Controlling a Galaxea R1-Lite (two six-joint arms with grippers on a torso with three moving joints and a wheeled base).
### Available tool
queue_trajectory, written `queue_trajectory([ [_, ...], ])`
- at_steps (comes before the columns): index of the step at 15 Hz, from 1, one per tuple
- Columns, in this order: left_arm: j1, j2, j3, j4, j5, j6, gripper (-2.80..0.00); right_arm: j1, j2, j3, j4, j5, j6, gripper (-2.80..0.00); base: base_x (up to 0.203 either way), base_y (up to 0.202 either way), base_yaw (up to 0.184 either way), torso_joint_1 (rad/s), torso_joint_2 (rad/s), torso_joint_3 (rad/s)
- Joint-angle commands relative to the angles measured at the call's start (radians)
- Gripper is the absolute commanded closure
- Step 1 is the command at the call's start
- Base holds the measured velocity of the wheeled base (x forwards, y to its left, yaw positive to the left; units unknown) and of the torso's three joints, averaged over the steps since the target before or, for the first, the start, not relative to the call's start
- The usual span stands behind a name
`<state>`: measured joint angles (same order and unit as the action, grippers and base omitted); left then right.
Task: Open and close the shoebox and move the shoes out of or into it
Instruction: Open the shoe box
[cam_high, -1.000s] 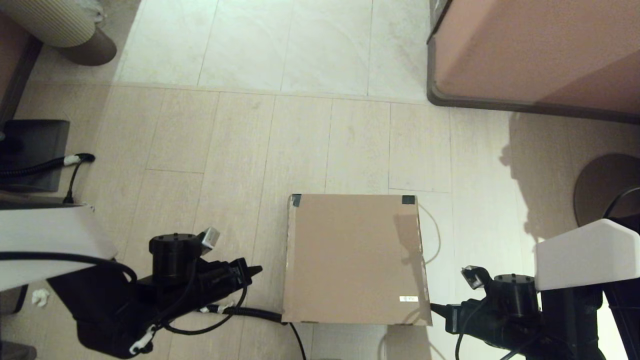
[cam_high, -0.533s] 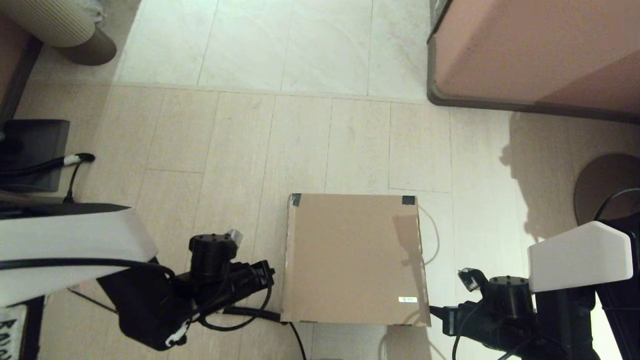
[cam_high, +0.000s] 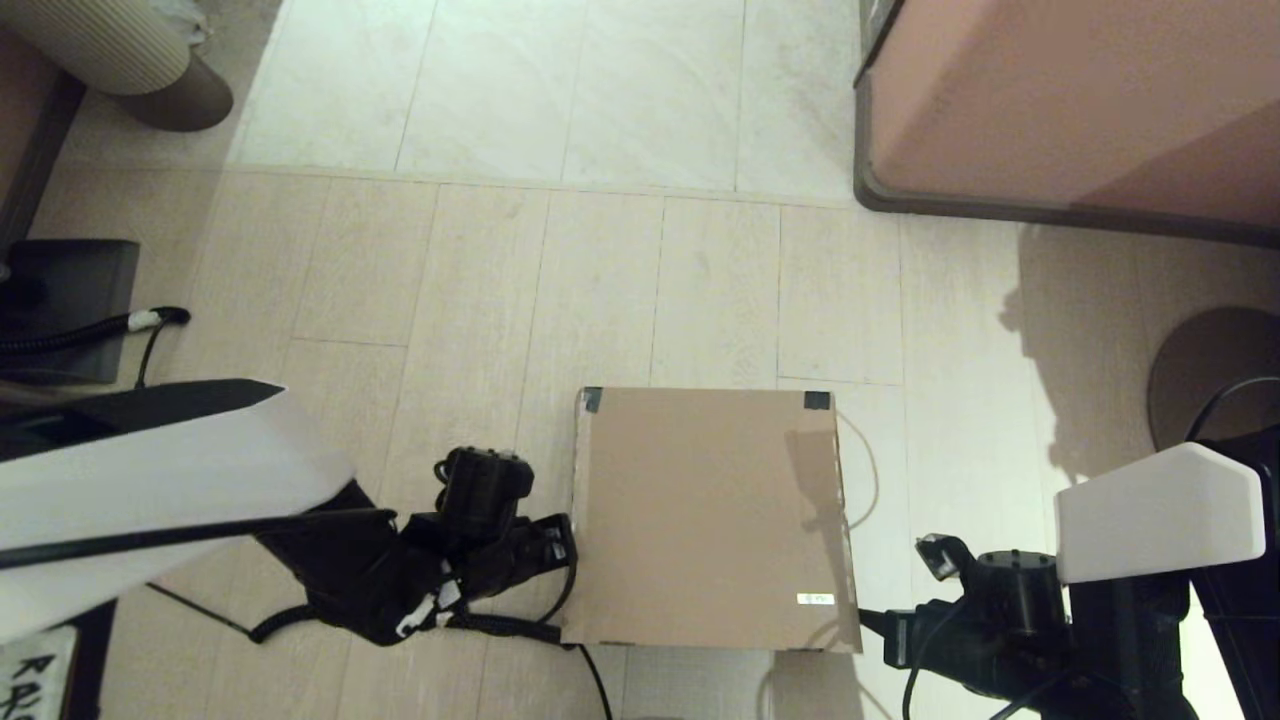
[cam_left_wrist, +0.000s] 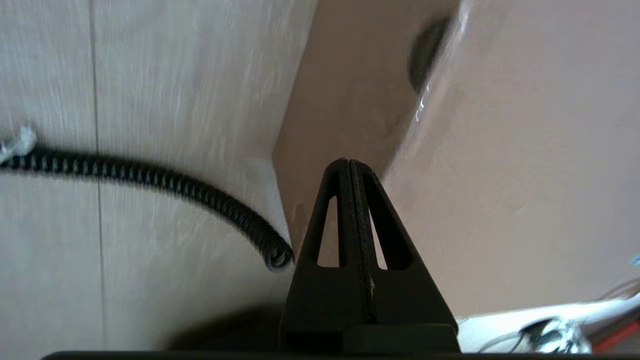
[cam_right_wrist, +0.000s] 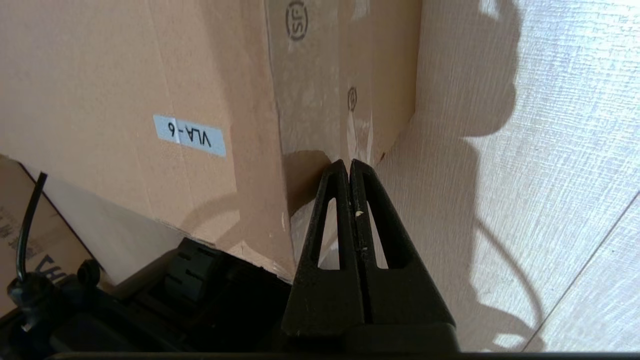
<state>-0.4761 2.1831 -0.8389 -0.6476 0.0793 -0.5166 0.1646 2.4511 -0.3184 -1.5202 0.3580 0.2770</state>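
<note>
**Both end effectors closed beside a shut shoebox**

Left end effector: fingers pressed together, empty, tip at the shoebox's left side wall. Right end effector: fingers together, empty, tip at the box's near right corner. Shoebox: on the floor, lid down, white label near that corner. Black corrugated cable beside the box
</note>
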Motion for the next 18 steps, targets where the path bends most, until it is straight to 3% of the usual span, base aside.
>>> queue_trajectory([
  [1, -0.012, 0.001, -0.040, 0.073, 0.008, -0.006, 0.00, 0.004, -0.001, -0.004, -0.009, -0.002, 0.002, 0.00, 0.000, 0.000, 0.000, 0.000, 0.00, 0.000],
  [4, -0.012, 0.023, -0.091, 0.169, 0.024, -0.009, 0.00, 0.015, -0.001, -0.013, -0.009, -0.008, 0.015, 0.00, 0.000, 0.000, 0.000, 0.000, 0.00, 0.000],
  [8, -0.012, 0.070, -0.125, 0.174, 0.079, -0.011, 0.00, 0.020, 0.002, -0.015, -0.006, -0.037, 0.014, 0.00, 0.000, 0.000, 0.000, 0.000, 0.00, 0.000],
  [11, -0.022, 0.094, -0.186, 0.171, 0.075, -0.070, 0.00, 0.036, 0.012, -0.031, -0.005, -0.091, 0.014, 0.00, 0.000, 0.000, 0.000, 0.000, 0.00, 0.000],
  [13, -0.027, 0.102, -0.197, 0.170, 0.070, -0.076, 0.00, 0.063, 0.020, -0.041, -0.003, -0.141, 0.011, 0.00, 0.000, 0.000, 0.000, 0.000, 0.00, 0.000],
  [18, -0.038, 0.057, -0.192, 0.171, 0.070, -0.129, 0.00, 0.065, -0.022, -0.032, 0.028, -0.143, 0.022, 0.00, 0.000, 0.000, 0.000, 0.000, 0.00, 0.000],
])
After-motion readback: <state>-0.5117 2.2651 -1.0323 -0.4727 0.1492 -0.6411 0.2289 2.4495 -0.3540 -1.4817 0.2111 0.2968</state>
